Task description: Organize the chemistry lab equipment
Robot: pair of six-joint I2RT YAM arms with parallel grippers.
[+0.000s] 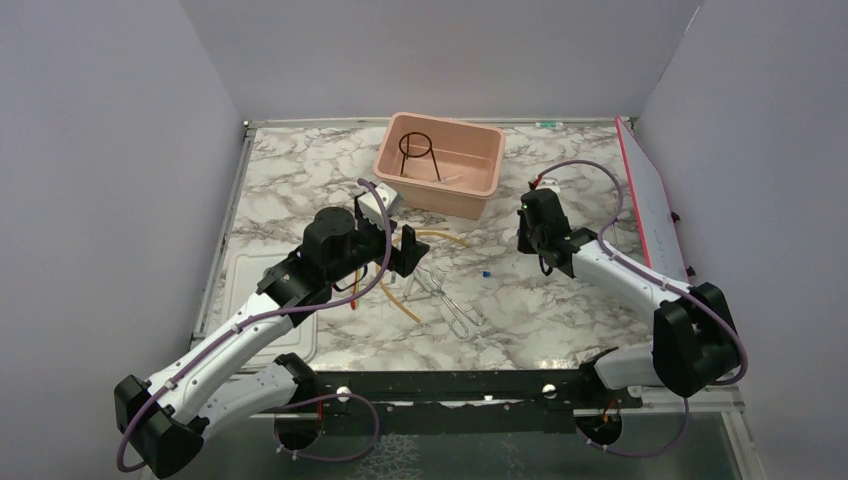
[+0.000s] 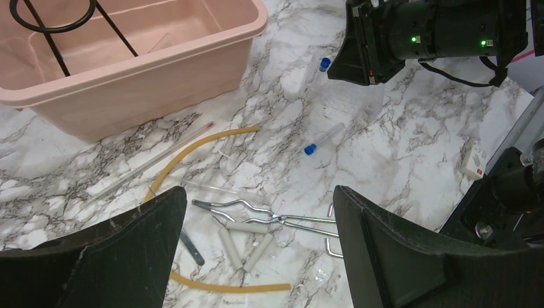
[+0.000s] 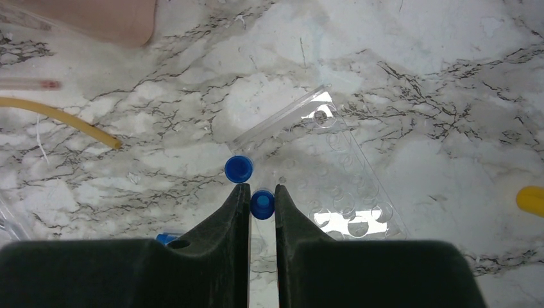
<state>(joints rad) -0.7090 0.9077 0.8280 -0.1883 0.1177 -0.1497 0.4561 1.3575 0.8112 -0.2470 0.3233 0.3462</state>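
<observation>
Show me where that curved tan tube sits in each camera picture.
Top external: tan tube at centre, just below the pink tub.
Left wrist: tan tube centre-left, arcing down from the tub.
Right wrist: tan tube at left edge, one end only.
Shared landmark: the pink tub.

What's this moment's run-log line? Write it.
left gripper: open, above silver metal tongs | right gripper: shut on blue-capped clear tube, by clear plastic rack | black wire ring stand: in pink plastic tub

Left jaws wide, right jaws clamped
</observation>
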